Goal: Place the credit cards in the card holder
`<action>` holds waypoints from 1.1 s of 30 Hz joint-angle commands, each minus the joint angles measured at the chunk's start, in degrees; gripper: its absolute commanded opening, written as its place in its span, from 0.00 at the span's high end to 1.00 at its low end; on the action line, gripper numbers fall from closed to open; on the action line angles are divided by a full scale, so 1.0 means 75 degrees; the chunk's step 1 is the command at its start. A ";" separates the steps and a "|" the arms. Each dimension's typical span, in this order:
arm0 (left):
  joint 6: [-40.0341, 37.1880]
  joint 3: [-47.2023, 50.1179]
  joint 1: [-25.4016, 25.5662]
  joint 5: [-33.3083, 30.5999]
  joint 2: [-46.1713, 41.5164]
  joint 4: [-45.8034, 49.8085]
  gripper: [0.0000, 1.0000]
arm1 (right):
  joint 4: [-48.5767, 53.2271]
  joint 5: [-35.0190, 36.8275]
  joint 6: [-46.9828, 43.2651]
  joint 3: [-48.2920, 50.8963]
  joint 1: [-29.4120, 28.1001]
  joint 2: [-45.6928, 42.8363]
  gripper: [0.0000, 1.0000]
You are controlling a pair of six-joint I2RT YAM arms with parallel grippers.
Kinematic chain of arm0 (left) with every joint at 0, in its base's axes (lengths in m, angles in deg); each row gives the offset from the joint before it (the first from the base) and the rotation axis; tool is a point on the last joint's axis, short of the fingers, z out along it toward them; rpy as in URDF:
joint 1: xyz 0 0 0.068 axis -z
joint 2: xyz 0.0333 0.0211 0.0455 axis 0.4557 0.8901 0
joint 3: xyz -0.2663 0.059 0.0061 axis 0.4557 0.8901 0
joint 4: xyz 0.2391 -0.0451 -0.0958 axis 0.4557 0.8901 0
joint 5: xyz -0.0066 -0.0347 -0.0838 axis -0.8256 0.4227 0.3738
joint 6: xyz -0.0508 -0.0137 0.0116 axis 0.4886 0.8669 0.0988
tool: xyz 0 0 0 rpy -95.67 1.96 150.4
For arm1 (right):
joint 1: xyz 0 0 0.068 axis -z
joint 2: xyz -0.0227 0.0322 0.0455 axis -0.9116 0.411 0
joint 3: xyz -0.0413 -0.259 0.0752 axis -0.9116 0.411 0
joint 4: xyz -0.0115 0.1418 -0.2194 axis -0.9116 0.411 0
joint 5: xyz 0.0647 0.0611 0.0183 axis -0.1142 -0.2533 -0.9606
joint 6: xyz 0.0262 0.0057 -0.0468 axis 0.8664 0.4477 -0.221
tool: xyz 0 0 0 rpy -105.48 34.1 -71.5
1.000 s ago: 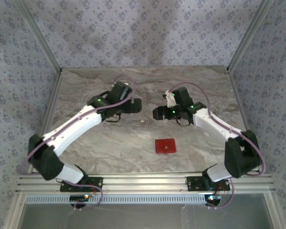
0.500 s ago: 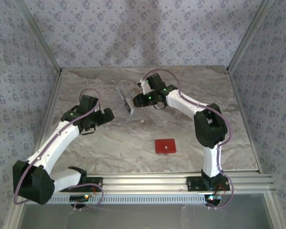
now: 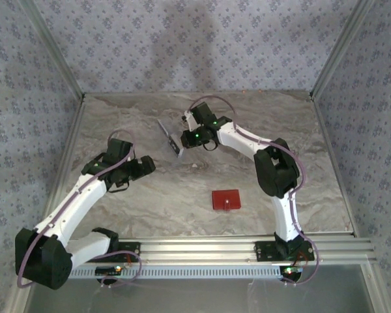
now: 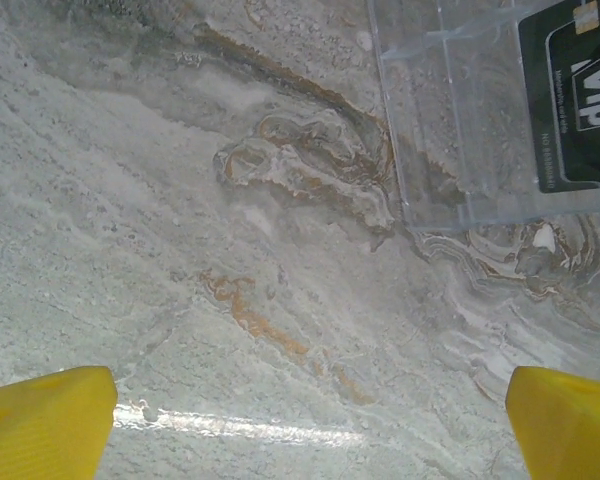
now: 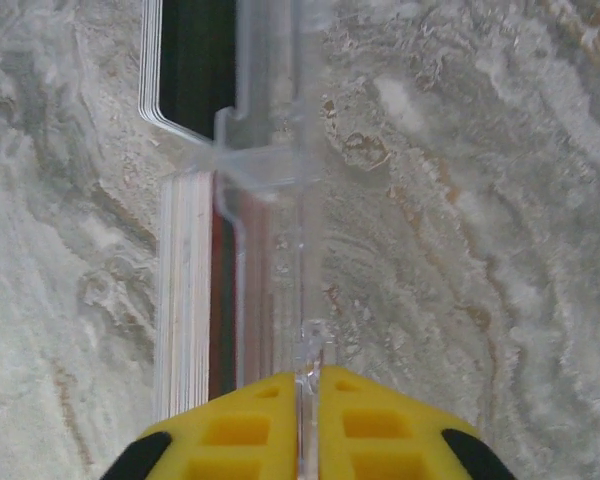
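dark card (image 4: 580, 130) cropped, clear case (image 4: 450, 120) cropped

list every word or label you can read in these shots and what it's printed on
"VIP": white letters on the dark card lying in the clear plastic case, left wrist view.
Fine white print running beside it on the same card: too small to read.
Red wallet: no text can be made out in the top view.
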 commanded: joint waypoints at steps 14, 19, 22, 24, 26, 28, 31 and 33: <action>0.0262 0.0173 -0.0052 0.0636 0.0069 -0.0766 0.01 | -0.0671 0.3529 0.2482 0.2859 0.0292 -0.2777 1.00; 0.0263 0.0224 0.0003 0.1067 0.0214 -0.1222 0.01 | -0.1177 0.3577 0.3364 0.3776 0.0557 -0.3182 1.00; 0.0389 0.0262 0.0065 0.1083 0.0267 -0.1407 0.01 | -0.1260 0.3056 0.3434 0.3889 0.0677 -0.3186 1.00; 0.0388 0.0255 0.0120 0.1309 0.0319 -0.1587 0.01 | -0.1281 0.2772 0.3320 0.3950 0.0748 -0.3267 0.95; 0.0219 0.0187 0.0255 0.1457 0.0361 -0.1674 0.01 | -0.1332 0.2593 0.3089 0.4049 0.0818 -0.3409 0.83; 0.0072 0.0123 0.0447 0.1422 0.0391 -0.1692 0.01 | -0.1247 0.2293 0.2907 0.4075 0.0971 -0.3573 0.72; -0.0094 0.0010 0.0698 0.1566 0.0524 -0.1792 0.01 | -0.0973 0.1909 0.2560 0.4272 0.1260 -0.4113 0.66; -0.0359 -0.0142 0.0944 0.1672 0.0658 -0.1755 0.01 | -0.0978 0.1531 0.2218 0.4681 0.1492 -0.4668 0.62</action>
